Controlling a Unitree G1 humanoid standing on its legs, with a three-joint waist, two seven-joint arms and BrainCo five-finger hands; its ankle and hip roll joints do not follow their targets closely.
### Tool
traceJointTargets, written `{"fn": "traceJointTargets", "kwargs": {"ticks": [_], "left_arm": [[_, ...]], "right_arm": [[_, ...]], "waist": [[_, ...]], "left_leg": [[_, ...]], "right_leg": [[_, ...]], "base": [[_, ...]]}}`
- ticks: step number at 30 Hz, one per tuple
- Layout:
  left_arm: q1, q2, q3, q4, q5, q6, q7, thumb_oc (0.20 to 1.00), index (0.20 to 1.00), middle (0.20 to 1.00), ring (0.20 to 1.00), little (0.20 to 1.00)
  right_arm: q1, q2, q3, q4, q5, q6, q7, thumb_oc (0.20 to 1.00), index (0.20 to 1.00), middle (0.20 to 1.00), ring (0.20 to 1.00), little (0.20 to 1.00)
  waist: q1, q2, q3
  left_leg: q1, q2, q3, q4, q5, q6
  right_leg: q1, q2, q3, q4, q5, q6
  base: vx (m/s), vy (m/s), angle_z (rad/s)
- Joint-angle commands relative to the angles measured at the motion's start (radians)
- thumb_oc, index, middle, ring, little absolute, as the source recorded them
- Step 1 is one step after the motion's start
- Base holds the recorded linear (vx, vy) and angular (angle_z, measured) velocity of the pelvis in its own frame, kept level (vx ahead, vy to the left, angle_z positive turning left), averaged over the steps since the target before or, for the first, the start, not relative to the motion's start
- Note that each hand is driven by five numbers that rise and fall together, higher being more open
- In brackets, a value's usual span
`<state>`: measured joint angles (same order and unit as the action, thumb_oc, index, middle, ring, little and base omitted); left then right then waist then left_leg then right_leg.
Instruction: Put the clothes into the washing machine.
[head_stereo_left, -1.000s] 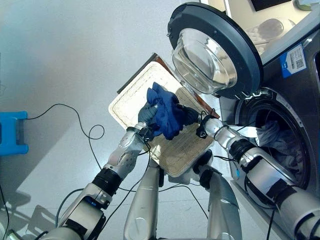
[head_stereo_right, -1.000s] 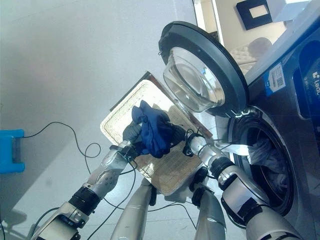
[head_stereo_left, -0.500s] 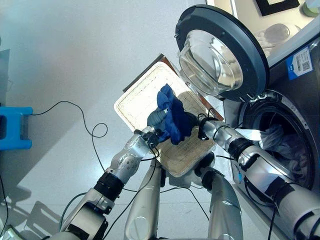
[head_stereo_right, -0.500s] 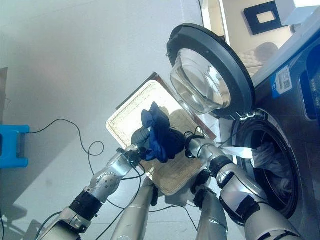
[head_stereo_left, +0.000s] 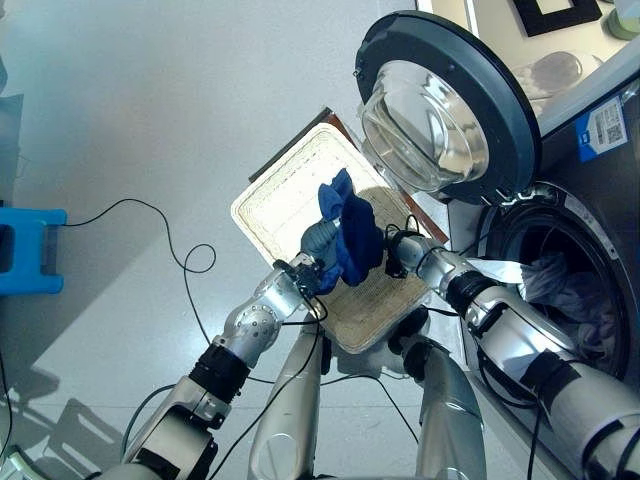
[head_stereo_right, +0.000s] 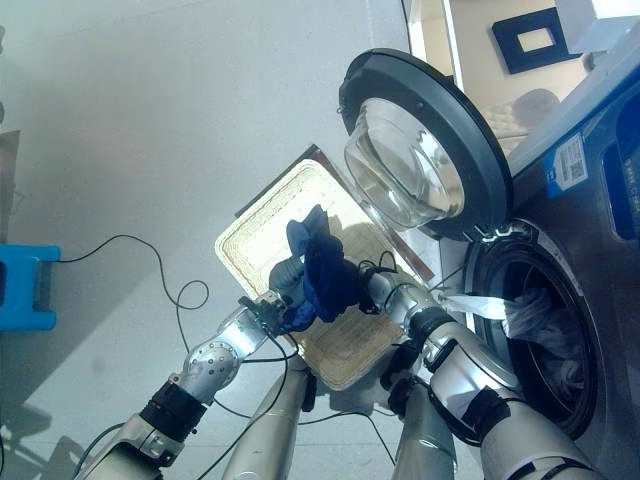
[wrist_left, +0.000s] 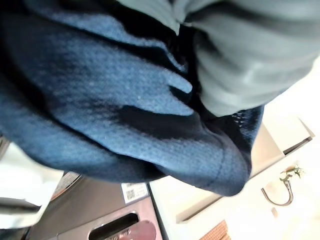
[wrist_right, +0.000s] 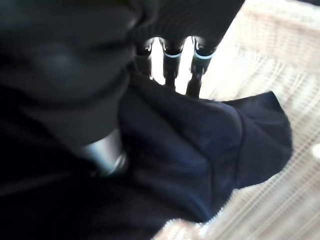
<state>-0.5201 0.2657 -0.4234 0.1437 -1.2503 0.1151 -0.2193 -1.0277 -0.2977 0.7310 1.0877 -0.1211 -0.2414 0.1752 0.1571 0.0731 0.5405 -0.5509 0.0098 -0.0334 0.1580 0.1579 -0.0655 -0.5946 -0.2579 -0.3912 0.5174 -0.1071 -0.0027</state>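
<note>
The left hand is gripping the dark blue garment (head_stereo_left: 350, 240) above the middle of the wicker basket (head_stereo_left: 285, 190): left hand (head_stereo_left: 316, 248) clenched round one side, right hand (head_stereo_left: 388, 250) closing on the other, beside the washing machine's (head_stereo_left: 590, 270) open door (head_stereo_left: 440, 100).

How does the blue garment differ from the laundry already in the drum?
The blue garment is dark navy; the laundry in the drum is pale grey-white. The garment is bunched in the left hand, with the right hand closing on it, above the basket; the laundry lies inside the washer. Both are crumpled cloth.
</note>
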Motion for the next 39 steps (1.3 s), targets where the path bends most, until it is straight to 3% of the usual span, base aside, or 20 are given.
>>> {"fn": "traceJointTargets", "kwargs": {"ticks": [1,7,17,22,25,26,27,28,34,35,36,39], "left_arm": [[-0.111,-0.113,-0.039,-0.148,-0.061,-0.049,-0.094,0.2,0.2,0.2,0.2,0.2],[-0.125,-0.11,-0.016,-0.137,-0.008,-0.1,-0.069,0.2,0.2,0.2,0.2,0.2],[-0.148,-0.073,0.037,-0.088,0.139,-0.176,0.029,0.2,0.2,0.2,0.2,0.2],[-0.15,-0.04,0.071,-0.012,0.226,-0.227,0.11,0.2,0.2,0.2,0.2,0.2],[-0.156,-0.021,0.083,0.057,0.266,-0.235,0.139,0.2,0.2,0.2,0.2,0.2],[-0.158,-0.015,0.086,0.082,0.272,-0.229,0.147,0.438,0.438,0.438,0.438,0.438],[-0.159,-0.009,0.087,0.104,0.274,-0.23,0.149,0.758,0.758,0.758,0.758,0.758],[-0.162,-0.004,0.089,0.126,0.281,-0.22,0.147,1.0,1.0,1.0,1.0,1.0],[-0.176,0.016,0.076,0.267,0.299,-0.175,0.121,1.0,1.0,1.0,1.0,1.0],[-0.176,0.016,0.076,0.267,0.299,-0.175,0.121,1.0,1.0,1.0,1.0,1.0],[-0.181,0.008,0.072,0.326,0.296,-0.173,0.115,1.0,1.0,1.0,1.0,1.0],[-0.189,-0.009,0.068,0.407,0.313,-0.197,0.119,1.0,1.0,1.0,1.0,1.0]], "right_arm": [[-0.034,0.026,0.001,0.042,0.06,-0.012,0.02,0.2,0.2,0.2,0.2,0.2],[-0.015,0.015,-0.026,0.045,0.08,0.024,0.041,0.2,0.2,0.2,0.2,0.2],[0.02,-0.018,-0.128,0.041,0.295,0.118,0.065,0.2,0.2,0.2,0.2,0.2],[0.064,-0.05,-0.173,0.039,0.398,0.188,0.128,0.2,0.2,0.2,0.2,0.2],[0.091,-0.063,-0.212,0.043,0.537,0.22,0.18,0.2,0.2,0.2,0.2,0.2],[0.097,-0.065,-0.224,0.043,0.56,0.228,0.196,0.2,0.2,0.2,0.2,0.2],[0.102,-0.067,-0.23,0.041,0.584,0.237,0.209,0.2,0.2,0.2,0.2,0.2],[0.108,-0.069,-0.237,0.038,0.617,0.251,0.23,0.2,0.2,0.2,0.2,0.2],[0.15,-0.068,-0.262,-0.008,0.756,0.356,0.406,0.2,0.2,0.2,0.2,0.2],[0.15,-0.068,-0.262,-0.008,0.756,0.356,0.406,0.2,0.2,0.2,0.2,0.2],[0.164,-0.055,-0.264,-0.017,0.823,0.397,0.492,0.2,0.2,0.2,0.2,0.2],[0.176,-0.03,-0.282,-0.02,0.919,0.432,0.546,0.2,0.2,0.2,0.2,0.2]], "waist": [[0.016,0.06,-0.021],[0.002,0.053,-0.021],[-0.022,0.044,-0.021],[-0.042,0.037,-0.021],[-0.054,0.033,-0.021],[-0.058,0.033,-0.021],[-0.061,0.033,-0.021],[-0.065,0.032,-0.021],[-0.089,0.025,-0.021],[-0.089,0.025,-0.021],[-0.097,0.022,-0.021],[-0.107,0.018,-0.021]], "left_leg": [[0.002,-0.051,0.124,0.028,-0.102,0.029],[0.0,-0.042,0.137,0.027,-0.104,0.024],[0.005,-0.035,0.147,0.033,-0.109,0.016],[0.007,-0.03,0.156,0.037,-0.111,0.012],[0.011,-0.029,0.161,0.039,-0.113,0.009],[0.012,-0.028,0.162,0.039,-0.112,0.008],[0.012,-0.028,0.162,0.04,-0.112,0.007],[0.012,-0.028,0.165,0.04,-0.111,0.006],[0.014,-0.024,0.178,0.037,-0.109,0.001],[0.014,-0.024,0.178,0.037,-0.109,0.001],[0.012,-0.022,0.183,0.038,-0.108,-0.001],[0.01,-0.021,0.189,0.043,-0.109,-0.003]], "right_leg": [[0.019,0.043,0.002,-0.087,0.079,0.088],[0.014,0.05,0.012,-0.091,0.077,0.088],[0.015,0.063,0.03,-0.09,0.067,0.088],[0.013,0.073,0.046,-0.087,0.06,0.087],[0.015,0.08,0.057,-0.09,0.058,0.088],[0.014,0.082,0.06,-0.091,0.058,0.088],[0.013,0.084,0.064,-0.09,0.058,0.088],[0.013,0.086,0.068,-0.092,0.059,0.089],[0.008,0.101,0.089,-0.1,0.061,0.091],[0.008,0.101,0.089,-0.1,0.061,0.091],[0.003,0.106,0.097,-0.102,0.063,0.091],[0.001,0.112,0.105,-0.102,0.061,0.092]], "base": [[0.0,0.0,0.0],[0.0,0.0,0.0],[0.0,0.006,-0.02],[0.02,0.031,-0.08],[0.03,0.03,-0.07],[0.02,0.029,-0.1],[0.02,0.039,-0.12],[0.01,0.042,-0.11],[0.01,0.035,-0.1],[0.01,0.027,-0.06],[0.0,0.024,-0.1],[0.0,0.024,-0.15]]}}
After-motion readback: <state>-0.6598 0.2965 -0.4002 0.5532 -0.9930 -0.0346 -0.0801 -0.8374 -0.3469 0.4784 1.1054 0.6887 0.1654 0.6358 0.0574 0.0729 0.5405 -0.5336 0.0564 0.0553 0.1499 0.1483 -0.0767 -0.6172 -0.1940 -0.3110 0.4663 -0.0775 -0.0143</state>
